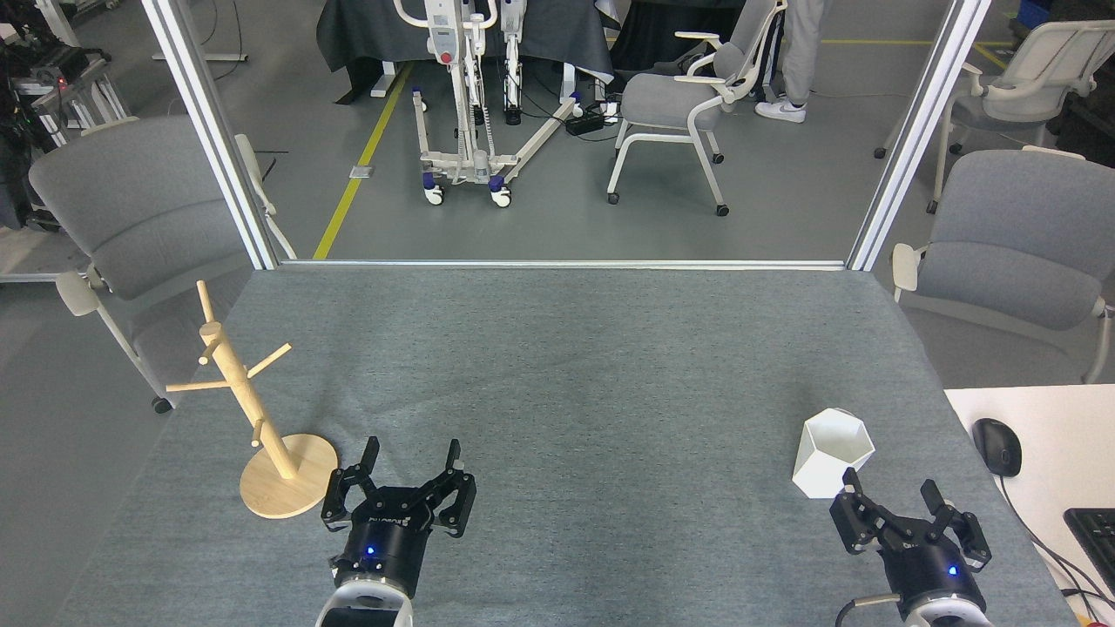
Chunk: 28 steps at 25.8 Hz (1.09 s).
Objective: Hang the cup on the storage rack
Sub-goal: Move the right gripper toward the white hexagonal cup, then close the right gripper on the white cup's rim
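The white faceted cup [832,453] stands upright on the grey table at the right, its hexagonal rim facing up; no handle shows. My right gripper [890,488] is open just below and right of it, fingers apart, clear of the cup. The wooden storage rack [254,418] stands on its round base at the left, with its pegs bare. My left gripper [411,457] is open beside the rack's base, to its right, holding nothing.
A white side desk [1058,427] with a black mouse [996,446] and a keyboard [1096,535] adjoins the table's right edge. Grey chairs stand at both far corners. Metal frame posts rise at the table's far corners.
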Each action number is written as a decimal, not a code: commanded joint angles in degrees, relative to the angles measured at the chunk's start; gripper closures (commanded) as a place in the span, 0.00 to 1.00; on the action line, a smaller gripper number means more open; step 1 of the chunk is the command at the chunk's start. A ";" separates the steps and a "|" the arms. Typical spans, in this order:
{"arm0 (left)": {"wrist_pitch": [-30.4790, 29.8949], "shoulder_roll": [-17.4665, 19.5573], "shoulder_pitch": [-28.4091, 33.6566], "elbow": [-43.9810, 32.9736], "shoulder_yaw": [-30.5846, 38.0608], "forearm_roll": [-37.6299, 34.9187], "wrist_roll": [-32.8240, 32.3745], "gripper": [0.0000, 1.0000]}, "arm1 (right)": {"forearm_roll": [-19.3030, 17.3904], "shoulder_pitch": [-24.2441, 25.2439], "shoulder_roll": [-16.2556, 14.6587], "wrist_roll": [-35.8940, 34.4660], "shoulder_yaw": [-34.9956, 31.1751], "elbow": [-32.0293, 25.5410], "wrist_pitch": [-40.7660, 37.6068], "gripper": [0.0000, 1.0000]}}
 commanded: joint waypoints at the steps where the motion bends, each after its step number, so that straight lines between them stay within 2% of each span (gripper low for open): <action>1: -0.01 -0.09 -0.16 0.80 -0.04 -0.07 -0.03 0.01 | 0.53 -0.16 -0.17 -1.00 0.18 2.20 0.02 0.01; 8: -0.01 -0.09 -0.60 0.89 -0.04 -0.07 -0.03 0.01 | 0.97 -2.54 -0.17 -5.30 2.20 5.02 0.02 0.01; 18: -0.01 -0.09 -0.96 2.47 -0.04 -0.07 -0.03 0.01 | 1.05 -9.74 -0.96 -5.30 6.77 15.12 0.54 0.01; 28: -0.01 -0.09 -1.04 3.35 -0.04 -0.07 -0.03 0.01 | 0.97 -9.74 -1.84 -5.39 7.03 15.47 0.72 0.01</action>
